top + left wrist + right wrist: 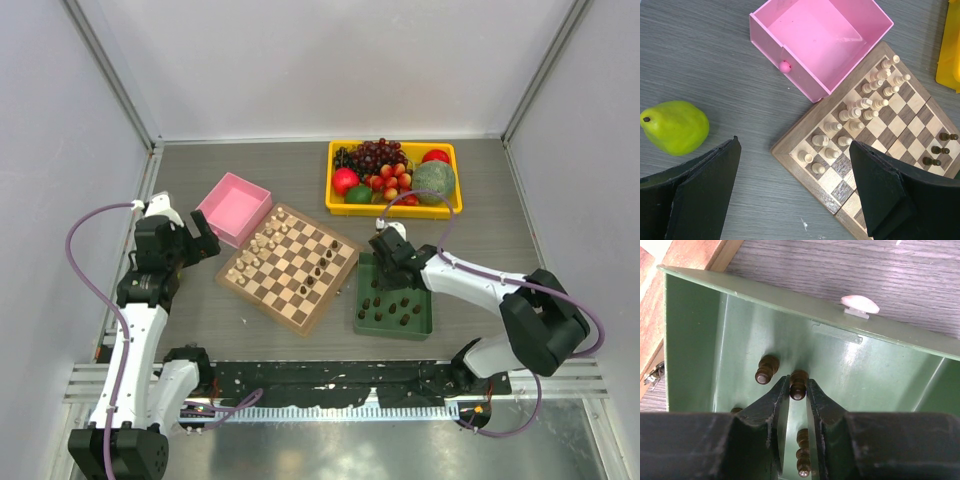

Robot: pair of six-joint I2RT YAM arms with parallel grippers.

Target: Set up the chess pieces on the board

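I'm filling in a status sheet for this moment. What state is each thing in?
right hand, closed on a dark piece inside the green tray
left hand, open, empty
green tray, open-topped, more dark pieces loose inside
board, laid flat, cream pieces upright in two rows, few dark ones placed
pink box, open, empty
yellow bin, full of fruit
pear, lying on its side

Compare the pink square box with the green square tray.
The pink square box is empty; the green square tray holds dark brown chess pieces. The box sits beside the checkered wooden board's cream-piece side, the tray beside its opposite side. Only the tray has the right pincer in it. Both are open-topped with a knob on one wall.
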